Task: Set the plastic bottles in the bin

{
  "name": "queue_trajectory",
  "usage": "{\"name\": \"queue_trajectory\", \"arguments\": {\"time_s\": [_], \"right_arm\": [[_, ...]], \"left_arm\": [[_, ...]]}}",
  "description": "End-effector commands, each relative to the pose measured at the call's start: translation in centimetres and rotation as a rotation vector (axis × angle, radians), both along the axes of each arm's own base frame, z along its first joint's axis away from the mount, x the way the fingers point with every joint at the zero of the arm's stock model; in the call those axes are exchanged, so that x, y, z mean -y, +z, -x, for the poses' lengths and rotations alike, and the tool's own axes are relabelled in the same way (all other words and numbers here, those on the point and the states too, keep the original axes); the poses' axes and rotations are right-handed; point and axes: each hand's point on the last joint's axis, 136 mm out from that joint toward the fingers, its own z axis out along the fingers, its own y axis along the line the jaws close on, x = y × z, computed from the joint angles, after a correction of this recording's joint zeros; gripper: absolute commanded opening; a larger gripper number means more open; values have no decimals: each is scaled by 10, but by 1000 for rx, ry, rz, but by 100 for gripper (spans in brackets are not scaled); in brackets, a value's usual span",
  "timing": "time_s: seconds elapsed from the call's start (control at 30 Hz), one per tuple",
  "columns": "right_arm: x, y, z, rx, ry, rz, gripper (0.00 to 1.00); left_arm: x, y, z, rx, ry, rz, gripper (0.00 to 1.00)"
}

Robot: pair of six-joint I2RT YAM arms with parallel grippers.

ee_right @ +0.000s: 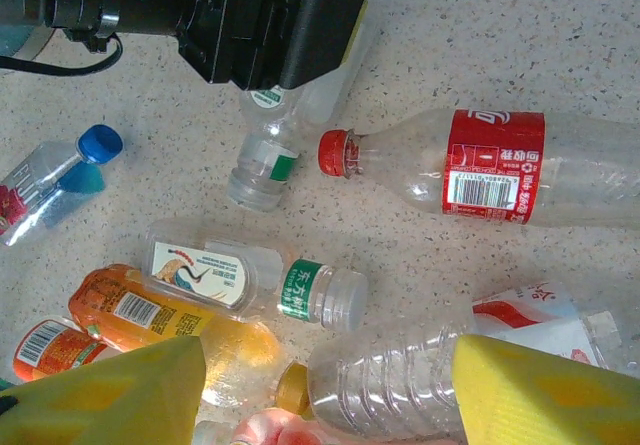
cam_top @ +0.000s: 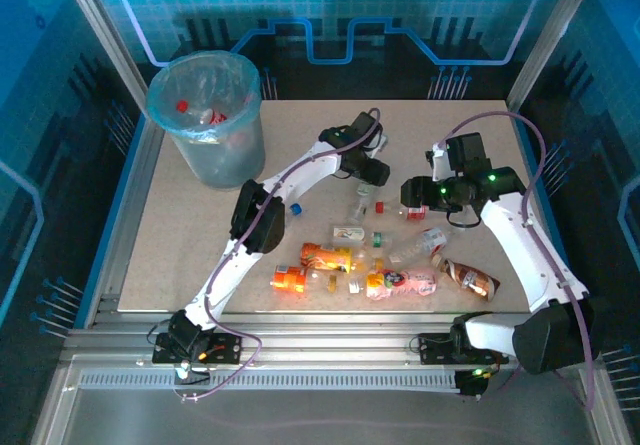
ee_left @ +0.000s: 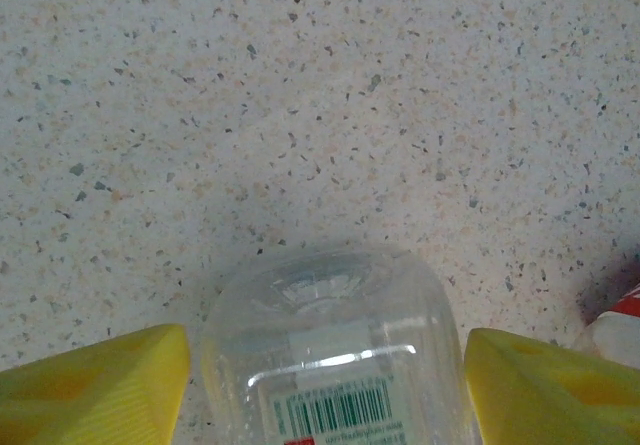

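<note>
Seen from above, the bin (cam_top: 215,155) stood upright at the 10 o'clock corner of the table (cam_top: 490,135), and a red cap (cam_top: 183,107) showed inside it through the clear bag. The bottles outside it lay on their sides well apart from it, scattered from the table's middle toward 5 o'clock. An orange bottle (cam_top: 325,257) lay on the 7 o'clock side of the scatter and a brown bottle (cam_top: 468,278) at its 4 o'clock end. The left gripper (ee_left: 327,333) was low over the middle of the table, its yellow fingers (ee_left: 95,390) set to either side of a clear bottle (ee_left: 335,365) with a green barcode label. A thin strip of table showed between each finger and the bottle's wall, so this claw was open, straddling the bottle without squeezing it. In the right wrist view that bottle lay flat under the black gripper body, its neck pointing toward 6 o'clock. The right gripper (ee_right: 328,345) hung above the scatter with its jaws wide apart and nothing clamped between them; a ribbed bottle (ee_right: 390,375) lay on the table below the gap. At 2 o'clock from it lay a red-labelled bottle (ee_right: 495,170), its red cap just beside the clear bottle's neck. A blue-capped bottle (ee_right: 50,175) lay out at 9 o'clock. Between these, a white-capped bottle (ee_right: 250,280) with a green band rested against the orange bottle.
</note>
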Motion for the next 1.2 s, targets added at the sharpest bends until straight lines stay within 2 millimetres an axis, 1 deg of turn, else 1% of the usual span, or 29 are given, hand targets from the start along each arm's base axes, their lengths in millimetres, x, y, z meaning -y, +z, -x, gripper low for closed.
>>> {"name": "queue_trajectory", "arguments": {"time_s": [0.0,0.1,0.17,0.23,0.3,0.33,0.43,0.53,0.63,0.7,0.73,0.77,0.87,0.93,1.0,1.1,1.17], "right_arm": [[0,3,-5,8,2,-10,67],[1,2,-4,4,1,-6,67],[2,1,-2,5,-1,-3,67],[3,2,0,6,-1,2,67],[4,2,1,7,-2,10,67],[5,2,1,7,-2,11,67],[4,7,1,13,-1,8,67],[0,15,-2,31,-1,-14,67],[-9,29,-10,66,14,-54,66],[-20,45,-15,106,39,-70,66],[-26,54,-18,128,50,-72,66],[-33,62,-19,147,65,-73,66],[-58,92,-23,228,123,-69,66],[-76,110,-24,278,156,-81,66],[-99,130,-26,331,208,-112,65],[-136,161,-28,419,284,-145,65],[-163,181,-26,475,345,-173,65]], "left_arm": [[5,-13,8,-41,-16,-6,75],[4,-22,8,-39,-19,-29,73],[3,-26,6,-35,-21,-43,69],[2,-25,5,-23,-25,-50,64],[2,-20,2,-7,-29,-51,56],[2,-16,1,2,-31,-49,54],[1,13,-6,50,-28,-26,52],[-2,64,-13,133,-17,27,52],[-12,128,-19,238,-3,92,51],[-22,175,-21,317,9,141,51],[-28,194,-21,352,17,161,50],[-33,218,-19,393,21,188,50],[-59,282,-16,507,54,243,48],[-80,321,-11,572,82,276,48],[-103,359,-1,637,107,304,47],[-134,403,16,718,131,332,47],[-157,422,24,761,158,336,47]]}}
